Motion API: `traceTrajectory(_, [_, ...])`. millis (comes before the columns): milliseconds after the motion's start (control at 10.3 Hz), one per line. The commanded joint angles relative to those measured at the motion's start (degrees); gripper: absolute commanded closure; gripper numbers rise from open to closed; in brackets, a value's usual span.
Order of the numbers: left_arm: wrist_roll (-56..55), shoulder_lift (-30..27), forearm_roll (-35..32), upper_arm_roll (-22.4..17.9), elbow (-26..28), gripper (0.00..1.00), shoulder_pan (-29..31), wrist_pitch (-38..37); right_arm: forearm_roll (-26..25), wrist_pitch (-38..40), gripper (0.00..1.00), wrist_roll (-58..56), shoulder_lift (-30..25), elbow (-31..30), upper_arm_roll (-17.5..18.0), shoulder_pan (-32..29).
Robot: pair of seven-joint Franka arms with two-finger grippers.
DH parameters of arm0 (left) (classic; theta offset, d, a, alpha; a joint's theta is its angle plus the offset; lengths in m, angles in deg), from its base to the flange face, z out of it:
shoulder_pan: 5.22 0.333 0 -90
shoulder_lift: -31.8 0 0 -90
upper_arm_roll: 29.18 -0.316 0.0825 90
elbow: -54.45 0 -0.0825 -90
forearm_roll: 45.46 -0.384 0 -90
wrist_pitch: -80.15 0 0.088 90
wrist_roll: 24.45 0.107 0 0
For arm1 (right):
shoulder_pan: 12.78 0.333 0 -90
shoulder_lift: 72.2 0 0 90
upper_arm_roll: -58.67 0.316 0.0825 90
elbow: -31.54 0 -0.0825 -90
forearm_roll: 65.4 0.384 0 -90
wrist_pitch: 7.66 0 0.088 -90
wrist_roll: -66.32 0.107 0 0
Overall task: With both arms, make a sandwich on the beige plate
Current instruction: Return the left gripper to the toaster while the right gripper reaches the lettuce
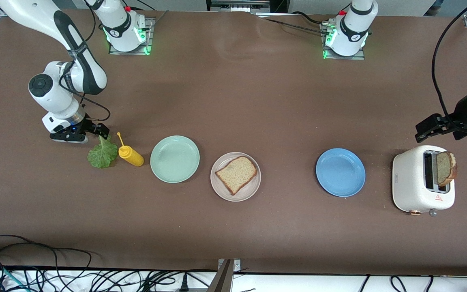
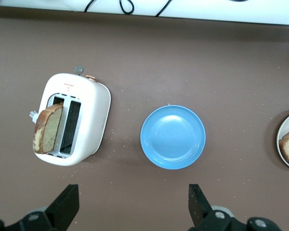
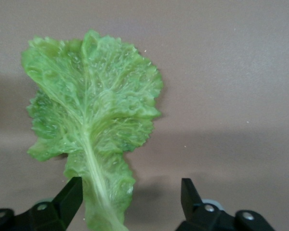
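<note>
My right gripper [image 3: 127,202] hangs low over the stalk end of the lettuce leaf [image 3: 91,120], fingers [image 3: 67,199] spread wide; the stalk runs between them, close to one finger, and I cannot tell whether it touches. The leaf is ruffled and bright green and lies flat on the table [image 1: 258,101] at the right arm's end, just beside the yellow squeeze bottle [image 1: 131,155].

My left gripper [image 2: 133,204] is up over the table near the toaster [image 1: 423,179], fingers wide apart and holding nothing.

The beige plate [image 1: 251,189] sits mid-table between the green plate [image 1: 174,158] and the blue plate [image 1: 340,172], with one slice of bread [image 1: 236,173] lying flat on it. A second slice [image 1: 445,168] stands in a slot of the toaster.
</note>
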Motion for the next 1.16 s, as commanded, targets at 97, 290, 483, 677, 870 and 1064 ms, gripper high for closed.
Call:
traceTrajectory(97, [2.5,0.8,9.0,0.5,1.8,0.0,3.8,0.0,-0.8,-0.8,0.96,0.1,0.1,-0.1,0.1,0.1])
traceTrajectory(290, [2.1,0.8,7.8,0.6,2.4,0.0,3.7,0.0,-0.8,-0.6,1.0,-0.1,0.1,-0.1,0.3,0.4])
traceTrajectory(483, [2.3,0.7,7.8,0.3,1.4,0.0,3.8,0.0,-0.8,-0.5,1.0,-0.3,0.1,-0.1,0.4,0.5])
traceTrajectory(677, [2.6,1.0,5.3,0.3,1.2,0.0,3.8,0.2,-0.8,0.3,1.0,-0.6,-0.3,0.5,0.4,0.5])
traceTrajectory(870, [2.6,1.1,4.5,0.3,1.1,0.0,3.8,0.3,-0.5,2.4,1.0,-0.2,-0.2,1.6,0.5,0.7])
traceTrajectory(1064, [2.6,1.1,4.5,0.3,1.1,0.0,3.9,0.3,-0.5,8.5,1.0,-0.1,-1.4,3.4,0.5,1.1])
